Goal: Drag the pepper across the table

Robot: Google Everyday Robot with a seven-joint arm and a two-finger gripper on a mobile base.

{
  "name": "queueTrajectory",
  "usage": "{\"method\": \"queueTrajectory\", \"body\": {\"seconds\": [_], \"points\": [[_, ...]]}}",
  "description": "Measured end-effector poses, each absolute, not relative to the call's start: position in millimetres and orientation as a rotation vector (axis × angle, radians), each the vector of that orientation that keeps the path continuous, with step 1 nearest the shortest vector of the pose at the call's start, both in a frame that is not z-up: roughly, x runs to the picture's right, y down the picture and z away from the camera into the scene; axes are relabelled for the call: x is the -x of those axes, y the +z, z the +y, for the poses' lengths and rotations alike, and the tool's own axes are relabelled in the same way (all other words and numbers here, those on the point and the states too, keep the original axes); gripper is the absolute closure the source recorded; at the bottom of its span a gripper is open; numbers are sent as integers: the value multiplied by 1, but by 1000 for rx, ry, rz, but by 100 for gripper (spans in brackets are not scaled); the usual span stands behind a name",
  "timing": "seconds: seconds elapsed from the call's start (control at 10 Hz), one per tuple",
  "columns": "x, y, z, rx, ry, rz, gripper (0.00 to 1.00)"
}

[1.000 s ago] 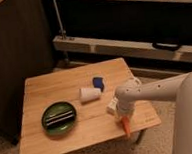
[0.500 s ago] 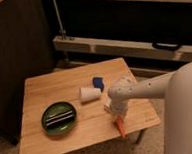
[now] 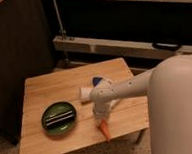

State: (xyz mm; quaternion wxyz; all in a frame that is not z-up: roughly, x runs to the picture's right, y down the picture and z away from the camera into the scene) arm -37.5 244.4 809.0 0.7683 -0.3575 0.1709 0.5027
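i see the arm reaching in from the big white body at the right of the frame, stretching leftward over the wooden surface and bending down near the middle of the picture. the claw points down at the lower centre, directly above the pepper, which it grips and moves across the surface close to its near edge, orange and tapering toward the bottom of the frame, its upper end right at the claw. whether the claw is wide or narrow around the pepper i cannot tell, since the wrist covers that spot. to the left of the claw sits a dark green round plate with two pale strips lying across it, apart from the pepper. just behind the arm, toward the centre of the frame, a white tube-like object lies on its side, and a blue thing peeks out beside it, partly hidden by the arm. in the upper part of the frame a long pale shelf runs across a dark background, with a thin metal pole rising at upper left
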Motion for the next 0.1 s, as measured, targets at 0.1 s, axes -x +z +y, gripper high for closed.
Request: {"method": "queueTrajectory", "body": {"seconds": [0.1], "points": [[55, 806, 250, 800, 1056, 354, 62]]}}
